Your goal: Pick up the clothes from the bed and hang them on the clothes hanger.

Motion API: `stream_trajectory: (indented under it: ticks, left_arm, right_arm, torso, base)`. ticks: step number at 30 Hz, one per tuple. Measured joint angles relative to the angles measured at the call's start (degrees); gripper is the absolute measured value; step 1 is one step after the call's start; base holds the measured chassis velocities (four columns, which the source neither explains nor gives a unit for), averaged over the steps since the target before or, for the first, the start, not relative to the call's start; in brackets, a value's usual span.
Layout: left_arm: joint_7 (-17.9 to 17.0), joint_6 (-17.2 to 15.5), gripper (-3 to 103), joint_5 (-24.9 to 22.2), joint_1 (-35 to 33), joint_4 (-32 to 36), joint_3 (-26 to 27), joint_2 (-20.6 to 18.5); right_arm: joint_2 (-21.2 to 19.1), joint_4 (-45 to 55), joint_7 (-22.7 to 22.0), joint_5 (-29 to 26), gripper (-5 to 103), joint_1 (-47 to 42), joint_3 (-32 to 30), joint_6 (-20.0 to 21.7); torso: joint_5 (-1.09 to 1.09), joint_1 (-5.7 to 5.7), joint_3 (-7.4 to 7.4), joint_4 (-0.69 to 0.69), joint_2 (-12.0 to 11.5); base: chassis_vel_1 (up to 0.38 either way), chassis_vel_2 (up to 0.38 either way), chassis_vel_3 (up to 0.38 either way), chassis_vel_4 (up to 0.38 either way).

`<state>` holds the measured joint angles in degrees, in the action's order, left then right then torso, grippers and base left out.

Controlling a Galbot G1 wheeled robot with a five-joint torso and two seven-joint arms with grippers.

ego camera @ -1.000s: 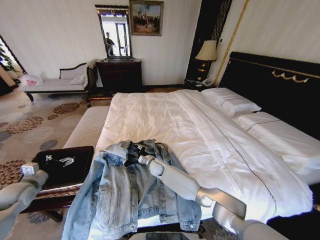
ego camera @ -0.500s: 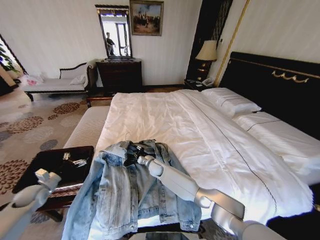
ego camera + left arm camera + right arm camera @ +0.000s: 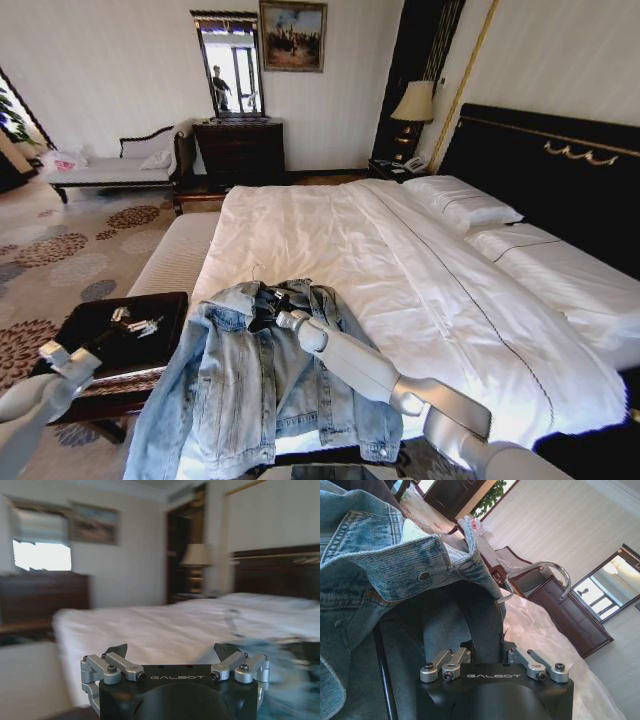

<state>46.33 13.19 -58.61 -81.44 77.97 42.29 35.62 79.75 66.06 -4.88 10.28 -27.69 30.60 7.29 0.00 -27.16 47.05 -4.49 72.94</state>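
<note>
The faded denim jacket (image 3: 265, 375) lies spread, front up, on the foot corner of the wide white bed (image 3: 400, 260), its hem and one sleeve hanging over the edge toward the robot. The black hanger (image 3: 485, 625) sits inside the collar opening, and its slim metal hook (image 3: 535, 577) pokes out above the neck; in the head view the hook is a thin curl on the duvet just past the collar.

The right gripper (image 3: 284, 318) reaches across the jacket's chest to the collar. In the right wrist view its jaws are drawn close together on the dark neck of the hanger, under the turned-over collar (image 3: 427, 562), so it seems to have hold of the hanger. The left gripper (image 3: 62, 352) hangs off the bed's near left side, beside the dark bench (image 3: 120, 340), well apart from the jacket; its jaws stand wide open with nothing between them.

As a judgement, the threading stage is largely done at the neck, though whether both shoulders are seated on the hanger's arms is hidden under the denim. The jacket is not yet lifted off the bed, and hanging it up is still to do.
</note>
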Motion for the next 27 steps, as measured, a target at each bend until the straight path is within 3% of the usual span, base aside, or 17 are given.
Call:
stream_trajectory:
  ticks: [1,2,4,6,10,12,14,17,27]
  left_arm:
    - [1.3,-0.5,100,-0.8,0.8,-0.8,-0.6,-0.2]
    - [5.8,-2.7,100,-4.1,4.8,-3.6,-4.2,-0.8]
    - [7.5,-3.6,100,-5.2,7.1,-5.0,-6.0,-1.1]
    - [13.4,-6.1,100,-5.9,14.1,-9.0,-11.5,-1.6]
    - [18.3,-8.8,100,-5.4,21.0,-12.6,-16.9,-2.0]
    - [23.3,-9.9,100,-0.4,29.5,-18.1,-22.9,-1.9]
    - [24.9,-9.8,100,1.7,32.5,-20.3,-25.2,-1.7]
    - [28.7,-9.3,100,8.0,43.0,-28.5,-34.6,-0.5]
    - [29.0,-13.1,100,8.7,53.5,-33.7,-44.3,4.2]
  right_arm:
    - [-0.1,0.1,0.0,0.0,27,0.0,0.0,0.0]
    - [-0.3,0.4,0.0,-0.1,27,0.0,-0.1,0.0]
    - [-0.3,0.6,0.0,-0.1,27,0.0,-0.1,0.0]
    - [-0.4,0.9,0.0,-0.3,27,0.0,-0.1,0.0]
    - [-0.3,1.3,-0.1,-0.4,27,0.0,-0.1,0.0]
    - [-0.3,1.4,-0.1,-0.6,27,0.0,0.0,0.0]
    - [-0.3,1.4,-0.1,-0.7,27,0.0,0.1,-0.1]
    - [-0.1,0.9,0.0,-0.4,27,0.4,0.6,-0.4]
    - [1.0,-1.4,0.3,0.4,27,1.2,1.1,-1.5]
  torso:
    - [-0.01,0.0,0.0,-0.01,0.0]
    - [-0.01,0.0,0.0,0.0,0.0]
    - [-0.01,0.0,0.0,-0.01,0.0]
    - [-0.01,0.0,0.0,-0.03,0.0]
    - [-0.01,-0.01,0.01,-0.03,0.0]
    - [0.0,-0.01,0.01,-0.01,0.0]
    - [0.02,-0.01,0.01,-0.02,0.0]
    - [0.01,-0.01,0.01,-0.03,0.0]
    - [0.0,-0.02,0.01,-0.02,0.0]
  base:
    - [0.0,0.0,0.0,0.0]
    - [0.0,0.0,0.0,0.0]
    - [0.0,0.0,0.0,0.0]
    - [0.0,0.0,0.0,0.0]
    - [0.0,0.0,0.0,0.0]
    - [0.0,0.0,0.0,0.0]
    - [0.0,0.0,0.0,0.0]
    - [0.0,0.0,0.0,0.0]
    - [0.0,0.0,0.0,0.0]
